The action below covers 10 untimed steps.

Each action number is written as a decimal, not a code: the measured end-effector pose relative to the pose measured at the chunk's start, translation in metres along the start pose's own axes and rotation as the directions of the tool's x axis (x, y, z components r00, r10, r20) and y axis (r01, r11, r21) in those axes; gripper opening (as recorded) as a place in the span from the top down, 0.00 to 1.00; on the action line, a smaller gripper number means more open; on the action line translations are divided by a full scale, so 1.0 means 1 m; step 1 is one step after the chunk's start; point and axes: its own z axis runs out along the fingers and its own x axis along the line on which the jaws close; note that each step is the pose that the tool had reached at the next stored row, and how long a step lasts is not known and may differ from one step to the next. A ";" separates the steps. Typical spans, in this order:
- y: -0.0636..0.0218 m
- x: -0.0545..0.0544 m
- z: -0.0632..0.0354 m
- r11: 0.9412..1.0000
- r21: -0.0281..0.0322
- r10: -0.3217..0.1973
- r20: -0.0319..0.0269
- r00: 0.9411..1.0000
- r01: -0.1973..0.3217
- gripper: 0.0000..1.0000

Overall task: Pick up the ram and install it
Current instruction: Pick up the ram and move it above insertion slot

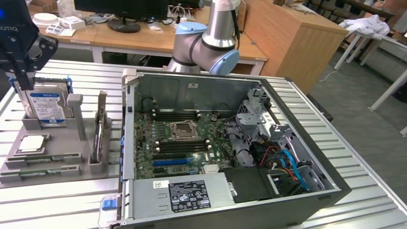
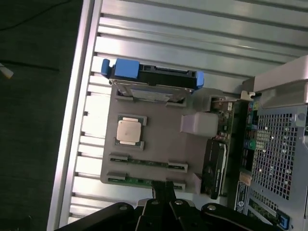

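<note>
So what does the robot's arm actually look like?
The arm is a smooth silver-grey tube with fat, rounded joints capped in pale blue. The end with the jaws is black and angular. It carries white lettering ending in OTIQ and narrows to slim black tips. The wrist view shows round bolts on it.

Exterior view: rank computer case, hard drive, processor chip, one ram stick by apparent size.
1. computer case
2. hard drive
3. processor chip and ram stick: too close to rank, one square, one long and thin.

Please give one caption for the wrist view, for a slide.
Shut gripper above a gray holder with two ram sticks, a processor and a hard drive.
</note>
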 end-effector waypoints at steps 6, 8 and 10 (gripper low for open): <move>0.0000 0.000 0.0003 0.994 -0.003 -0.109 -0.005 0.994 0.109 0.89; 0.0000 0.000 0.0004 0.989 -0.004 -0.145 -0.006 0.989 0.145 0.89; 0.0000 0.000 0.0004 0.983 -0.005 -0.181 -0.008 0.983 0.181 0.89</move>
